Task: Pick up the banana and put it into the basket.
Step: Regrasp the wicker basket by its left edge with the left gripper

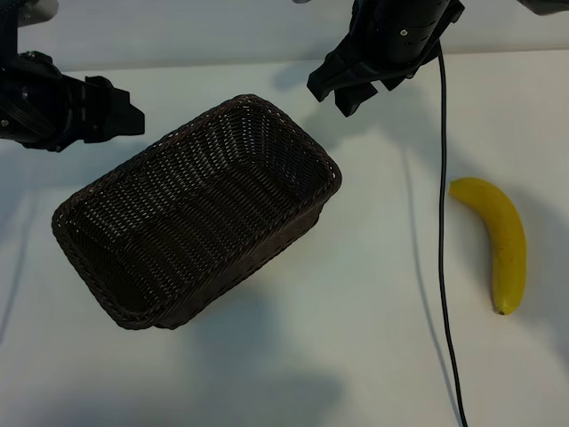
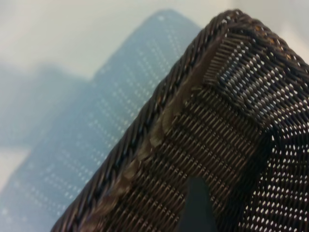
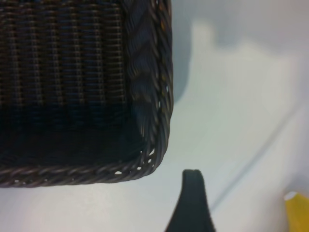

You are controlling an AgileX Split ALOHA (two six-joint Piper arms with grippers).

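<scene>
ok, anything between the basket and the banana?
Exterior view: only a thin black cable crosses the bare white table between basket and banana.

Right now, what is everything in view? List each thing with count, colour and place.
basket: one, dark brown wicker, left of centre on the table, set at a slant, nothing inside.
banana: one, yellow, on the table at the right, apart from the basket.
cable: one, black, running down across the table between basket and banana.
table: one, white, under everything.
left tool: one, black, open, at the left edge above the basket's far left side, holding nothing.
right tool: one, black, open, at top centre beyond the basket's right corner, holding nothing.
</scene>
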